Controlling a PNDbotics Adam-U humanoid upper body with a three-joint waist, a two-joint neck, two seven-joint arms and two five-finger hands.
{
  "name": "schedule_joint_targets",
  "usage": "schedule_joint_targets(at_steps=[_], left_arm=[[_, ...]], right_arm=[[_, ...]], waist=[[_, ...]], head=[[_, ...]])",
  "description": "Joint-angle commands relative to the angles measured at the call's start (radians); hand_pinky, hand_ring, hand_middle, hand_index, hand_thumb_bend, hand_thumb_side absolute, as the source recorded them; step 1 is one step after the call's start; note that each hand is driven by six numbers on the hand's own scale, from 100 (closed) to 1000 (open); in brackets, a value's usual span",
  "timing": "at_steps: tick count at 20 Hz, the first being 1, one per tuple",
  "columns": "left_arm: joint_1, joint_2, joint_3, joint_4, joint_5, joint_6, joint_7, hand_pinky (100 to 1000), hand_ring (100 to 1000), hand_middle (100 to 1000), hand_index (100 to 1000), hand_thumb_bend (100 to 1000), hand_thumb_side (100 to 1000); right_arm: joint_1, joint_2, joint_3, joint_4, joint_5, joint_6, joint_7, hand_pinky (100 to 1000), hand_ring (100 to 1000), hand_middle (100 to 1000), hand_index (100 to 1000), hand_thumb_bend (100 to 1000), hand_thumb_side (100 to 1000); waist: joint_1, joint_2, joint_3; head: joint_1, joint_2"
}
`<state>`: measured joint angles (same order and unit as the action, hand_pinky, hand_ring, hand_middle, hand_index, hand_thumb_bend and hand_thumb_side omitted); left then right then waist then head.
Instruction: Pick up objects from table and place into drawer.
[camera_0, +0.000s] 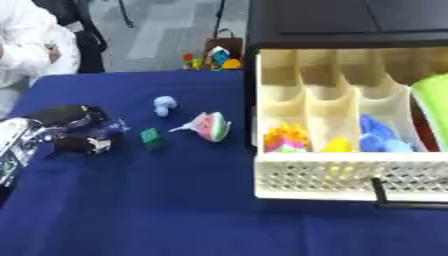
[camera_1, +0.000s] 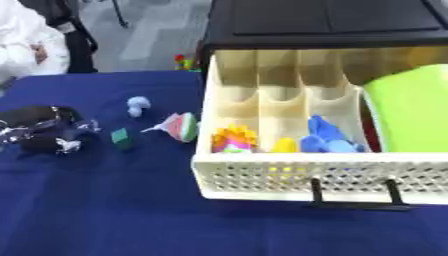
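One hand, the left hand (camera_0: 79, 131), lies at frame left on the blue counter (camera_0: 175, 210), fingers mostly open, empty, beside the green block (camera_0: 151, 136). The cream drawer (camera_0: 350, 175) is open at right.

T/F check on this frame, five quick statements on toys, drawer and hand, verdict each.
1. The drawer is pulled open. True.
2. The watermelon slice toy lies inside the drawer. False: it lies on the blue tablecloth, left of the drawer.
3. The small green block sits between the left hand and the watermelon slice toy. True.
4. The drawer's compartments hold nothing. False: a yellow-orange toy and a blue toy lie in them.
5. The left hand is above the drawer. False: it is at the table's left side.
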<state>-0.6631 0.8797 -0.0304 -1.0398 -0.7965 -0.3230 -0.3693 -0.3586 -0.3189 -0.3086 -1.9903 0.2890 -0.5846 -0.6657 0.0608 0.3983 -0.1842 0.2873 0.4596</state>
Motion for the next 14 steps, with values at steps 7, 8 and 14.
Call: schedule_joint_targets(at_steps=[7,8,14], left_arm=[[0.002,0.022,0.001,-0.005,0.007,0.018,0.024,539,679,540,609,168,672],[0.001,0.022,0.003,-0.005,0.001,0.022,0.037,532,673,534,594,138,633],[0.002,0.027,0.009,-0.009,-0.026,0.040,0.126,493,640,508,559,100,431]], right_arm=[[0.001,-0.009,-0.011,-0.010,0.010,-0.067,-0.080,649,698,522,746,100,1000],[0.001,-0.009,-0.011,-0.010,0.009,-0.067,-0.080,649,698,522,746,100,1000],[0.003,-0.007,-0.011,-0.010,0.008,-0.066,-0.083,648,697,520,745,100,1000]], waist=[[-0.006,-0.015,-0.002],[-0.006,-0.016,-0.002],[-0.008,-0.019,-0.002]], head=[[0.005,-0.009],[0.005,-0.010],[0.003,-0.009]])
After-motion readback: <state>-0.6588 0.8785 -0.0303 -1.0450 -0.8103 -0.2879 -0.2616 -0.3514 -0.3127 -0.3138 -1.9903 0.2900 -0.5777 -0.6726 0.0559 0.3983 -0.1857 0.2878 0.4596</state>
